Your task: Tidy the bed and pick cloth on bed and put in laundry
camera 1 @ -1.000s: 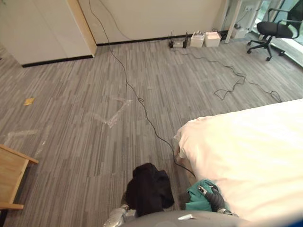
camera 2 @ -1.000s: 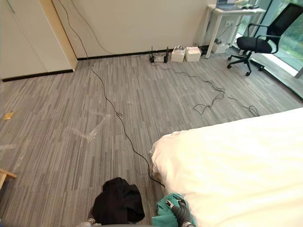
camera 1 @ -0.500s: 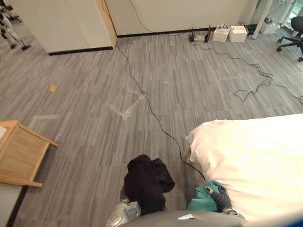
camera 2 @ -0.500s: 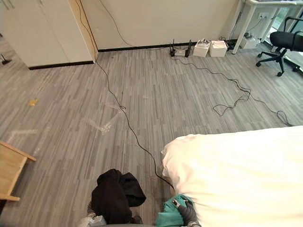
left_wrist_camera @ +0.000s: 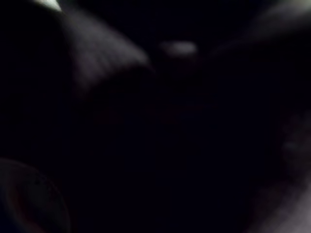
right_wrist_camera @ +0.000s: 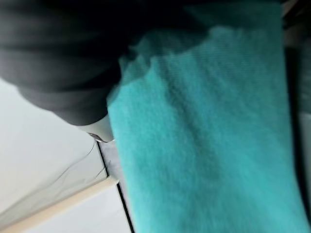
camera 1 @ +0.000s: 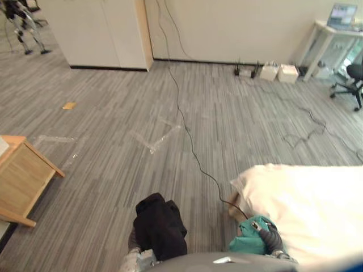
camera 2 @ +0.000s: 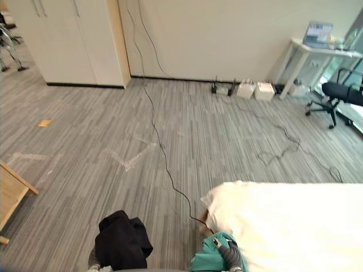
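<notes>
Teal cloth [camera 1: 245, 241] sits at the white bed's [camera 1: 309, 198] corner over grey carpet [camera 1: 113, 147], clutched in the right hand [camera 1: 266, 238]. Black cloth [camera 1: 160, 224] drapes the left hand [camera 1: 135, 262]; gripped there.

eyes: high, looking down, share floor [camera 1: 113, 141], bed [camera 2: 295, 226] | wrists: tight on cloth [right_wrist_camera: 204, 145]

Hands partly hidden.
Black cloth [camera 1: 160, 225] covers the left hand [camera 1: 135, 262], teal cloth [camera 1: 245, 242] the right hand [camera 1: 271, 240]; the bed [camera 1: 317, 209] is cut off.
</notes>
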